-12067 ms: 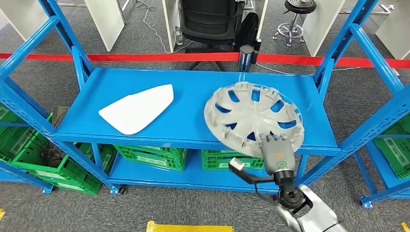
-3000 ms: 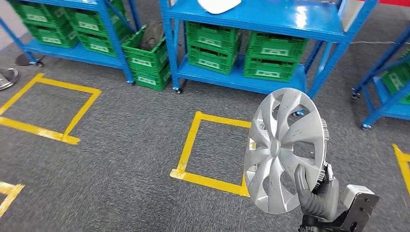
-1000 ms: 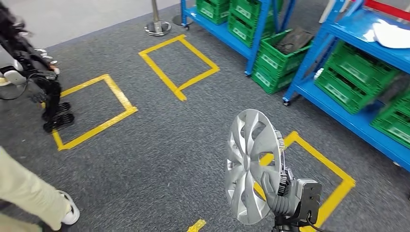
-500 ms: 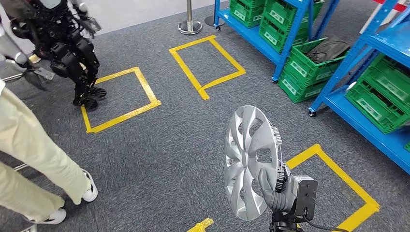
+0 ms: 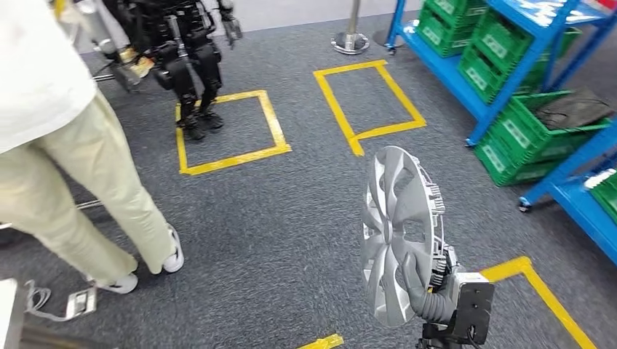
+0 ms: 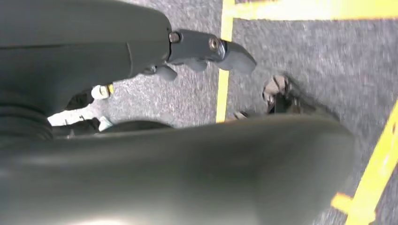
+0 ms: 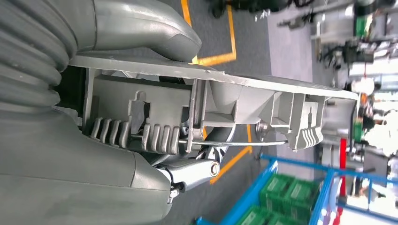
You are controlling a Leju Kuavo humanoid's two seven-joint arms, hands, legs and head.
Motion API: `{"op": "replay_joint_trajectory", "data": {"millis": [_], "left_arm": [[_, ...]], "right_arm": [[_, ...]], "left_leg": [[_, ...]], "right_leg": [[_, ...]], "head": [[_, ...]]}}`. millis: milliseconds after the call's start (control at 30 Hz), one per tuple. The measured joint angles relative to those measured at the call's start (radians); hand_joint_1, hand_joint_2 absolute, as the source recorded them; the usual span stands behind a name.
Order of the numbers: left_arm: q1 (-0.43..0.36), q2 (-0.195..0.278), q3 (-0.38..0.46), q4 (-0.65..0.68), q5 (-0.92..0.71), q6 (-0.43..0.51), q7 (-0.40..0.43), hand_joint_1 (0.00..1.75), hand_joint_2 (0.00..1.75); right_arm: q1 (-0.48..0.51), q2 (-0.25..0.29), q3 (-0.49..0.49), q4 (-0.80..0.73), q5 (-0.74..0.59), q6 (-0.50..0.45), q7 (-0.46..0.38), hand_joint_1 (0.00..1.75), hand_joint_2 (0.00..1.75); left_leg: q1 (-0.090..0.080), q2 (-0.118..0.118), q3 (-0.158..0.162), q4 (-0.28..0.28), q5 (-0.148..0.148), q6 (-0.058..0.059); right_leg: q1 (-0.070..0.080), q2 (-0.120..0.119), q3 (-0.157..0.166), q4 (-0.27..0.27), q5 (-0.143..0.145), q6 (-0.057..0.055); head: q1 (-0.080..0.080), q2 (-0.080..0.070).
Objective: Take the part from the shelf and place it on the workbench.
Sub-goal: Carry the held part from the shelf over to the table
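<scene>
One silver wheel cover (image 5: 399, 236) stands upright on edge at the near right of the head view, held above the grey carpet by the right hand (image 5: 426, 294), whose grey thumb wraps over the lower rim from the front while the wrist block sits just behind. To the left a person in pale trousers (image 5: 87, 185) stands near, and a dark humanoid robot (image 5: 182, 51) stands far left by a yellow floor square (image 5: 229, 131). Blue shelving (image 5: 509, 87) with green crates (image 5: 509, 138) lines the far right.

From the left wrist, the left hand (image 6: 206, 49) hangs over carpet and yellow tape with nothing in it; whether its fingers are spread or curled, I cannot tell.

From the right wrist, thumb and fingers (image 7: 187, 171) clamp the cover's ribbed rim between them.
</scene>
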Motion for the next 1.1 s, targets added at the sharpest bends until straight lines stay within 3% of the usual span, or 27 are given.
{"op": "replay_joint_trajectory", "data": {"millis": [67,100,133,200,267,333,400,433,467,533,600,633,700,767,800,867,900,933,967,1000,1033,1100], "left_arm": [[0.0,0.0,-0.001,0.0,-0.004,0.011,-0.006,0.0,0.0],[0.0,0.0,-0.002,0.0,-0.004,0.015,-0.011,0.0,0.0],[0.0,0.0,-0.004,0.0,-0.005,0.018,-0.017,0.0,0.0],[0.003,0.001,-0.007,0.0,-0.005,0.021,-0.028,0.0,0.0],[0.005,0.005,-0.009,0.0,-0.004,0.019,-0.04,0.0,0.0],[0.006,0.007,-0.01,0.0,-0.001,0.012,-0.05,0.0,0.0],[0.006,0.006,-0.012,0.0,0.001,0.003,-0.055,0.0,0.0],[0.006,0.005,-0.013,0.0,0.0,0.001,-0.055,0.0,0.0],[0.006,0.005,-0.015,0.0,0.0,0.0,-0.055,0.0,0.0],[0.006,0.005,-0.016,0.0,-0.003,0.001,-0.053,0.0,0.0],[0.003,0.003,-0.016,-0.001,-0.004,0.002,-0.049,0.0,0.0],[0.002,0.002,-0.016,-0.001,-0.004,0.003,-0.046,0.0,0.0],[0.001,0.004,-0.017,-0.001,-0.005,0.004,-0.038,0.0,0.0],[0.0,0.008,-0.018,0.0,-0.005,0.005,-0.033,0.0,0.0],[-0.001,0.009,-0.018,0.0,-0.005,0.004,-0.032,0.0,0.0],[-0.002,0.01,-0.019,0.0,-0.005,0.001,-0.031,0.0,0.0],[-0.002,0.01,-0.02,0.0,-0.005,-0.001,-0.031,0.0,0.0],[-0.002,0.01,-0.021,0.0,-0.005,-0.004,-0.031,0.0,0.0],[-0.002,0.01,-0.021,0.0,-0.006,-0.006,-0.03,0.0,0.0],[-0.002,0.01,-0.022,0.0,-0.006,-0.008,-0.03,0.0,0.0],[-0.002,0.01,-0.022,0.0,-0.007,-0.01,-0.03,0.0,0.0],[-0.003,0.008,-0.022,-0.001,-0.01,-0.012,-0.032,0.0,0.0]], "right_arm": [[0.002,0.0,-0.002,-0.012,-0.004,-0.001,0.0,1.75,1.75],[0.002,0.0,-0.004,-0.017,-0.008,-0.001,-0.001,1.75,1.75],[0.003,-0.001,-0.005,-0.021,-0.013,-0.002,-0.003,1.75,1.75],[0.007,0.0,-0.009,-0.029,-0.02,-0.002,-0.009,1.75,1.75],[0.012,0.0,-0.016,-0.034,-0.023,-0.002,-0.017,1.75,1.75],[0.019,0.0,-0.023,-0.038,-0.02,-0.002,-0.028,1.75,1.75],[0.026,0.0,-0.028,-0.041,-0.006,-0.002,-0.032,1.75,1.75],[0.028,0.0,-0.03,-0.041,0.005,-0.002,-0.029,1.75,1.75],[0.03,0.0,-0.031,-0.041,0.016,-0.002,-0.025,1.75,1.75],[0.03,0.001,-0.032,-0.041,0.038,-0.002,-0.015,1.75,1.75],[0.027,0.0,-0.034,-0.044,0.061,-0.002,0.001,1.75,1.75],[0.025,0.0,-0.034,-0.046,0.075,-0.001,0.01,1.75,1.75],[0.017,0.0,-0.033,-0.053,0.11,0.0,0.035,1.75,1.75],[0.007,-0.001,-0.032,-0.058,0.148,0.002,0.062,1.75,1.75],[0.003,-0.001,-0.032,-0.06,0.164,0.004,0.072,1.75,1.75],[-0.002,-0.004,-0.032,-0.065,0.183,0.008,0.085,1.75,1.75],[-0.005,-0.004,-0.031,-0.065,0.188,0.011,0.091,1.75,1.75],[-0.007,-0.005,-0.031,-0.066,0.193,0.013,0.096,1.75,1.75],[-0.009,-0.005,-0.03,-0.066,0.197,0.016,0.1,1.75,1.75],[-0.012,-0.006,-0.03,-0.067,0.2,0.018,0.103,1.75,1.75],[-0.017,-0.006,-0.03,-0.068,0.202,0.02,0.105,1.75,1.75],[-0.026,-0.006,-0.03,-0.074,0.205,0.023,0.107,1.75,1.75]], "left_leg": [[-0.001,-0.024,-0.002,0.0,0.005,-0.002],[0.0,-0.033,-0.004,0.0,0.007,-0.006],[0.001,-0.041,-0.006,-0.001,0.009,-0.01],[0.001,-0.053,-0.015,-0.002,0.013,-0.02],[-0.004,-0.015,-0.039,0.03,-0.009,-0.028],[-0.004,0.045,-0.091,0.133,-0.069,-0.035],[0.004,0.069,-0.143,0.246,-0.116,-0.044],[0.01,0.073,-0.149,0.264,-0.117,-0.049],[0.016,0.08,-0.135,0.243,-0.101,-0.055],[0.026,0.113,-0.06,0.118,-0.053,-0.066],[0.028,0.145,0.003,0.023,-0.03,-0.064],[0.026,0.15,0.013,0.009,-0.031,-0.057],[0.021,0.125,0.01,0.015,-0.029,-0.038],[0.021,0.101,0.005,0.014,-0.023,-0.025],[0.022,0.089,0.004,0.013,-0.02,-0.019],[0.019,0.064,-0.001,0.014,-0.017,-0.012],[0.016,0.05,-0.002,0.014,-0.015,-0.01],[0.013,0.035,-0.003,0.014,-0.014,-0.008],[0.01,0.019,-0.004,0.015,-0.013,-0.007],[0.008,0.005,-0.003,0.015,-0.012,-0.007],[0.008,-0.01,-0.004,0.015,-0.011,-0.006],[0.009,-0.033,-0.007,0.015,-0.007,-0.009]], "right_leg": [[0.007,0.035,0.063,-0.142,0.05,-0.018],[0.011,0.045,0.08,-0.181,0.058,-0.023],[0.014,0.047,0.086,-0.196,0.057,-0.026],[0.016,0.028,0.097,-0.207,0.066,-0.032],[0.011,0.007,0.113,-0.229,0.081,-0.039],[0.01,-0.015,0.116,-0.242,0.09,-0.045],[0.009,-0.039,0.114,-0.242,0.09,-0.045],[0.007,-0.053,0.113,-0.241,0.089,-0.043],[0.005,-0.065,0.113,-0.239,0.087,-0.039],[-0.002,-0.089,0.112,-0.228,0.079,-0.026],[-0.003,-0.108,0.106,-0.21,0.064,-0.008],[-0.003,-0.117,0.107,-0.204,0.058,0.0],[-0.006,-0.134,0.113,-0.2,0.055,0.013],[-0.013,-0.109,0.102,-0.174,0.033,0.025],[-0.015,-0.082,0.083,-0.133,0.007,0.029],[-0.015,-0.032,0.022,-0.001,-0.057,0.03],[-0.014,-0.024,-0.008,0.059,-0.076,0.027],[-0.011,-0.019,-0.026,0.092,-0.077,0.023],[-0.008,-0.016,-0.028,0.087,-0.059,0.015],[-0.004,-0.01,-0.012,0.043,-0.025,0.006],[0.002,0.01,0.016,-0.029,0.013,-0.006],[0.009,0.051,0.067,-0.149,0.058,-0.026]], "head": [[0.003,0.0],[0.004,0.0],[0.005,0.0],[0.008,0.0],[0.002,0.0],[-0.007,0.0],[-0.014,0.0],[-0.016,0.0],[-0.018,0.0],[-0.022,0.0],[-0.028,0.0],[-0.027,0.0],[-0.023,0.0],[-0.017,0.0],[-0.011,0.0],[0.001,0.0],[0.005,0.0],[0.008,0.0],[0.011,0.0],[0.013,0.0],[0.015,0.0],[0.016,0.0]]}}
